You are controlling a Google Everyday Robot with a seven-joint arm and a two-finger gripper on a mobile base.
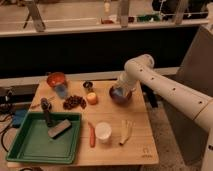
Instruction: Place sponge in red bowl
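The red bowl (56, 78) stands at the back left of the wooden table, with a small blue cup (61, 90) just in front of it. My gripper (122, 90) is far to the right of it, pointing down into the darker maroon bowl (120, 96). A small bluish patch that looks like the sponge (120, 89) shows at the gripper's tip, just over that bowl. I cannot tell whether it is held or lying in the bowl.
A green tray (25, 145) at the front left holds a grey block (59, 128) and a dark upright tool (46, 108). A white cup (103, 131), a red stick-like item (92, 135), a pale peel (126, 131), an orange fruit (92, 98) and dark grapes (74, 102) lie mid-table.
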